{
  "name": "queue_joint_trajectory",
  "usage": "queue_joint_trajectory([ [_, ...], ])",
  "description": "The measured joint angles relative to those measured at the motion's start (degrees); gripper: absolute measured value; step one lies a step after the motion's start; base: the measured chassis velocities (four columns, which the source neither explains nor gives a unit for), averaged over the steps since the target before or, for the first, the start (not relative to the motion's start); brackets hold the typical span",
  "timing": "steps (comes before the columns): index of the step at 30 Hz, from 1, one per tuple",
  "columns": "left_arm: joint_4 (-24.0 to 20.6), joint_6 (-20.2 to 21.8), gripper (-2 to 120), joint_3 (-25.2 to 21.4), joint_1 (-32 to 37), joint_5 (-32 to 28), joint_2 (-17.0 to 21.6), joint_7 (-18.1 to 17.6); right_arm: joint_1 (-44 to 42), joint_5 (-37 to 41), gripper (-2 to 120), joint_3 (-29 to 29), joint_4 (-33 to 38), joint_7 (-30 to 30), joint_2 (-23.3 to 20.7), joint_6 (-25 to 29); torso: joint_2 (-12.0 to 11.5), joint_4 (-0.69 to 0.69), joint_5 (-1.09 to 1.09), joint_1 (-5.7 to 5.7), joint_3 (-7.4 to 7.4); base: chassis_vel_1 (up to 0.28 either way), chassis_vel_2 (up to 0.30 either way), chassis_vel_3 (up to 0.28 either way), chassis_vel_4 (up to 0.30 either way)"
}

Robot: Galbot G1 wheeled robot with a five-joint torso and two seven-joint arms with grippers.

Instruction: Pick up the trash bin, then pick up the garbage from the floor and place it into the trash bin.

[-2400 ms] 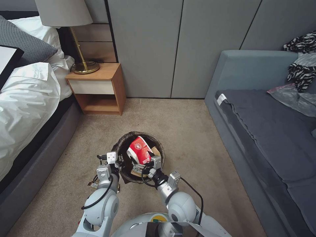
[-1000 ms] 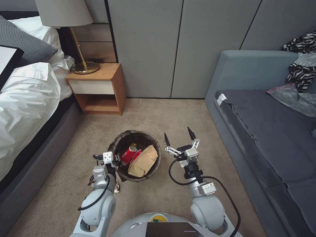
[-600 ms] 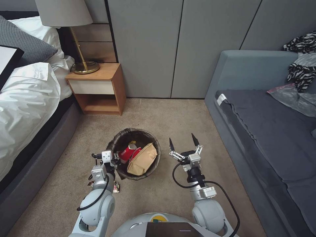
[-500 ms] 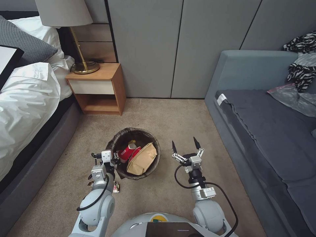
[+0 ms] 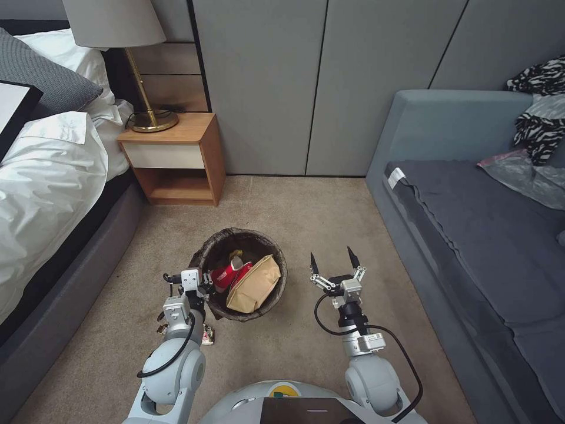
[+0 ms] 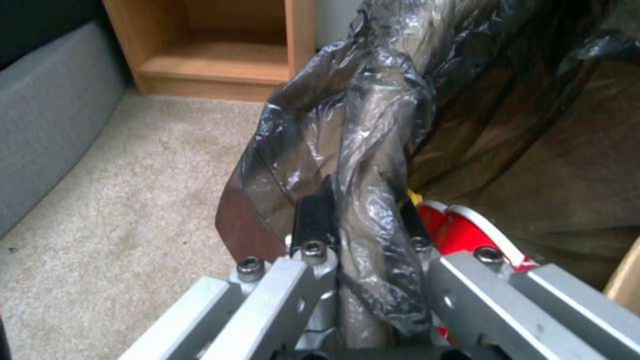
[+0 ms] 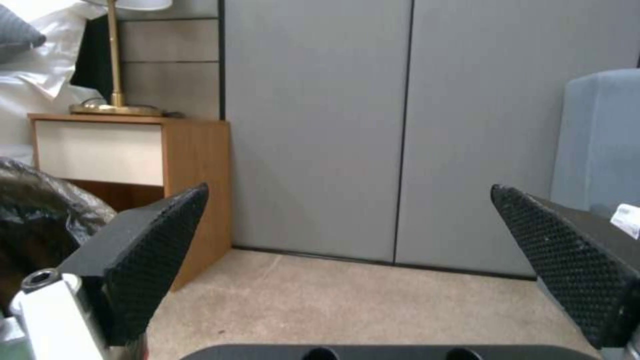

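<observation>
head: high, downward | wrists: low, forward | shared: nightstand (image 5: 176,156)

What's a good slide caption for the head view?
Left tool grips the trash bin rim; right tool hangs open beside it.

We see beige carpet (image 5: 329,218) across the floor. At twelve o'clock stand grey wall panels (image 5: 376,82) with dark seams. At ten o'clock a wooden nightstand (image 5: 176,159) with a white drawer carries a brass lamp (image 5: 141,76) under a pale shade. At nine o'clock lies a bed (image 5: 47,176) with white bedding and a grey pillow. At three o'clock sits a blue-grey sofa (image 5: 471,224), zebra-striped cloth (image 5: 538,118) on its back.
</observation>
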Motion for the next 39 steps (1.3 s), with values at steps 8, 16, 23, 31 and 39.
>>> queue_joint_trajectory([
  [8,0.1,0.0,3,0.0,0.0,-0.1,0.0,0.0,0.3,0.5,100,0.1,0.0,-0.4,0.1,0.4,0.0,0.00,0.00,0.00,0.00,0.000,0.000,0.000,0.000],
  [16,0.1,0.1,3,0.0,0.0,-0.1,0.0,0.2,0.7,0.5,100,-0.1,0.0,-0.4,0.2,0.4,0.0,0.00,0.00,0.00,-0.01,0.000,0.000,0.000,0.000],
  [23,0.0,0.2,3,0.0,0.0,-0.1,0.0,0.4,0.9,0.5,100,-0.2,0.0,-0.4,0.2,0.3,0.0,0.00,0.00,0.00,-0.01,0.008,0.007,0.007,0.006],
  [31,0.0,0.2,3,0.0,0.0,0.0,0.0,0.5,1.0,0.5,100,-0.4,0.0,-0.5,0.2,0.3,0.0,0.00,0.00,0.00,-0.01,0.071,0.065,0.070,0.083],
  [39,0.0,0.0,3,0.0,0.1,0.3,0.0,0.7,1.1,0.5,100,-0.4,0.1,-0.5,0.1,0.3,0.0,0.00,0.00,0.00,-0.01,0.100,0.102,0.107,0.104],
])
